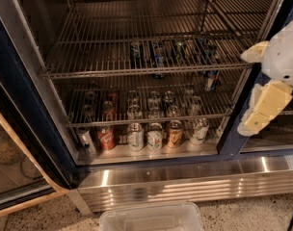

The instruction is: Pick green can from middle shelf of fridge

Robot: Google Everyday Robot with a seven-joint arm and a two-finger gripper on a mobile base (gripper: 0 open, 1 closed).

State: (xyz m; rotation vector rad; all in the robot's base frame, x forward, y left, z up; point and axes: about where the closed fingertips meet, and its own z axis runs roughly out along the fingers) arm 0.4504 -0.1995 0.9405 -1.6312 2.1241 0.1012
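Where the green can [179,51] stands: upright, toward the back of the middle shelf [137,72] of the fridge [185,182], blue-labelled cans [158,54] just beside it.
Gripper position: my gripper [267,100] hangs before the middle shelf's right end, outside the fridge.
Direction to can: left of my gripper and deeper in.
Can's long axis: vertical.
Gripper state: open; it holds no can.
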